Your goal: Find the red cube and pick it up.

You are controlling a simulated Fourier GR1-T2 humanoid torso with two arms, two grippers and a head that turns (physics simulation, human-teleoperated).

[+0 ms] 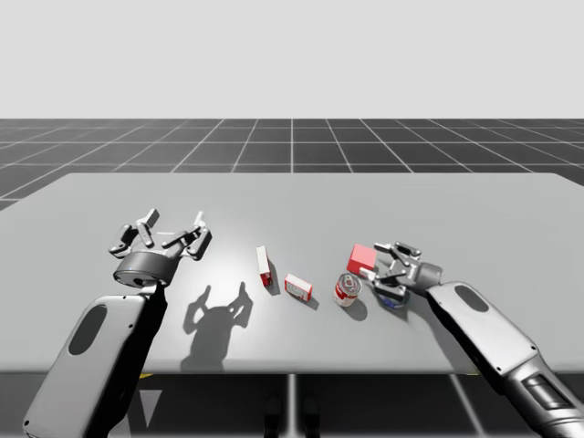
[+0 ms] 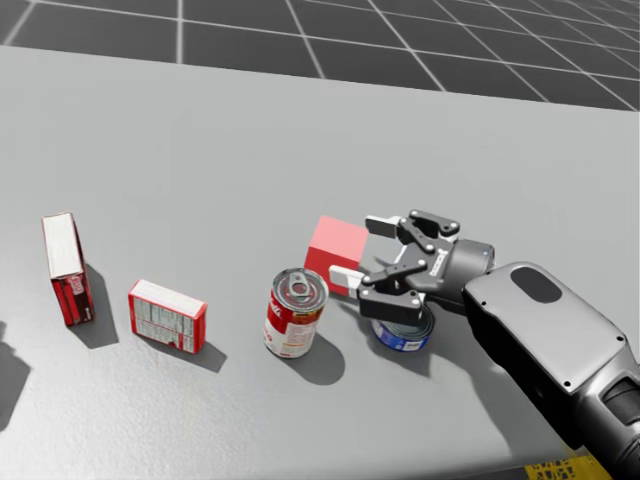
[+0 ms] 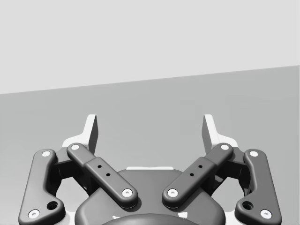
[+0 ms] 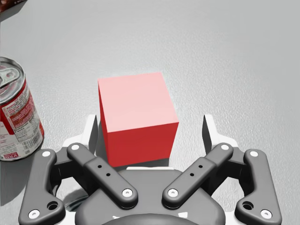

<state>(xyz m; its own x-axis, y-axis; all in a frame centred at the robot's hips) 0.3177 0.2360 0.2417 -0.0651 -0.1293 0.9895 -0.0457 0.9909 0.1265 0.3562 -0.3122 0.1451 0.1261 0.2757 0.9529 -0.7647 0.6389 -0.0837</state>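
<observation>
Right end effector stands open low over the bench. Resting on that bench, the red cube looks rigid, flat-faced and probably light, so opposite side faces suit a squeeze. It sits between the 2 fingers: 1 perhaps touches a side, the other stands apart. Left end effector hangs open, holding nothing. Near the cube stands a red-and-white can.
</observation>
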